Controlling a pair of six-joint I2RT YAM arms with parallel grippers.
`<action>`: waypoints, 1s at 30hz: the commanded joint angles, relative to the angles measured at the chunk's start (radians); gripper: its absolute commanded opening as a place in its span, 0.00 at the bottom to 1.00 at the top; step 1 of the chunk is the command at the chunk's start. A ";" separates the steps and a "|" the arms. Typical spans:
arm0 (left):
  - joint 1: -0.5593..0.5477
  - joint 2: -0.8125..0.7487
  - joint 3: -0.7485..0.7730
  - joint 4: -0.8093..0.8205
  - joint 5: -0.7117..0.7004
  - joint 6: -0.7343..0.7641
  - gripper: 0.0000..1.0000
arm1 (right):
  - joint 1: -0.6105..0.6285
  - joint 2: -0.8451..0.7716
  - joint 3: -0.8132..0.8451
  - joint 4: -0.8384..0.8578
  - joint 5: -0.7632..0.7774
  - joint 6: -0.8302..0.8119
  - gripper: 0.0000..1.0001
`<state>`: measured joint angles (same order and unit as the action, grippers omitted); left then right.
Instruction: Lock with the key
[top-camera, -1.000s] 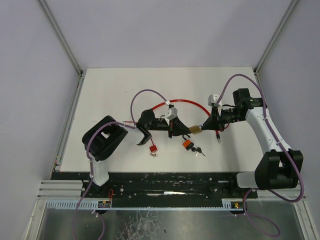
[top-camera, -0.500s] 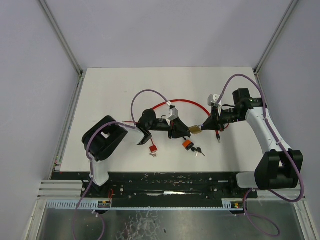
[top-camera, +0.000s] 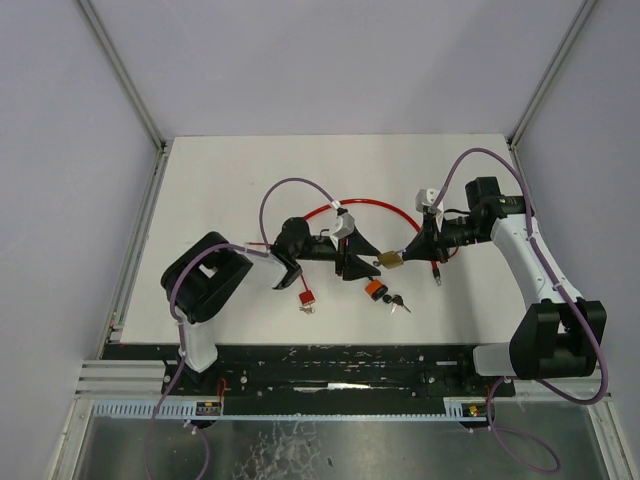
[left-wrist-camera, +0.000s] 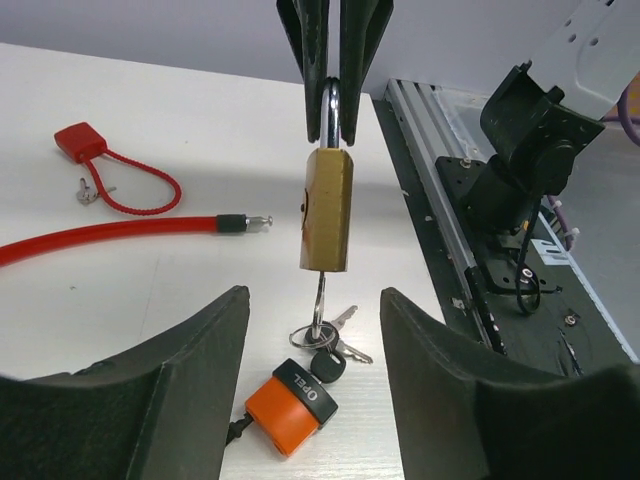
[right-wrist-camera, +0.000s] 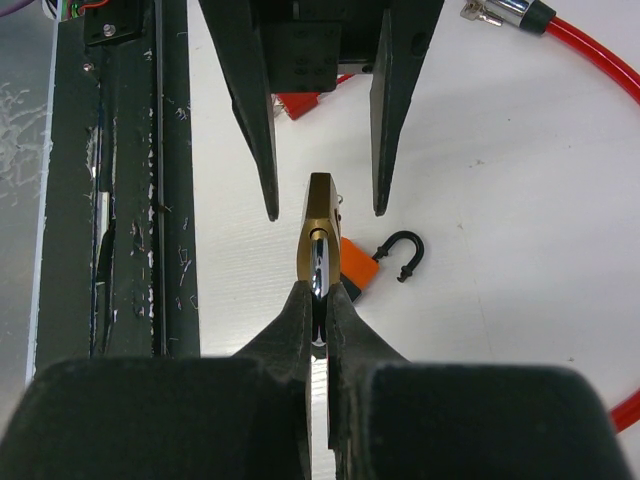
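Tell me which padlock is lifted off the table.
The brass padlock, held by its shackle in the right gripper. The orange padlock and red cable lock lie on the table.

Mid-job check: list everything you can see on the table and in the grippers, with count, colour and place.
brass padlock: one, brass with a silver shackle, held nearly level off the table
keys: two sets, a silver key with a ring in the brass padlock's keyway, and black-headed keys on the table beside the orange padlock
orange padlock: one, orange with a black shackle, on the table beside the keys
red padlock: one, red with a thin red loop, left of the orange padlock
red cable: one, red with a black end, arcing behind the locks
table: one, white
left gripper: open, fingers either side of the brass padlock, not touching
right gripper: shut on the brass padlock's shackle
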<state>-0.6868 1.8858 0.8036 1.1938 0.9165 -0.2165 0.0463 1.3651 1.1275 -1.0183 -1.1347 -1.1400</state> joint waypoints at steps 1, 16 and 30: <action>0.018 -0.042 -0.029 0.149 -0.005 -0.052 0.54 | -0.002 -0.031 0.012 0.001 -0.064 0.004 0.00; 0.023 -0.029 0.014 0.052 0.014 -0.055 0.24 | -0.003 -0.030 0.013 0.001 -0.065 0.005 0.00; 0.013 0.007 0.051 0.030 0.072 -0.062 0.23 | -0.002 -0.031 0.012 0.001 -0.066 0.004 0.00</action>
<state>-0.6678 1.8763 0.8204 1.2312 0.9543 -0.2802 0.0463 1.3651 1.1275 -1.0183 -1.1347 -1.1400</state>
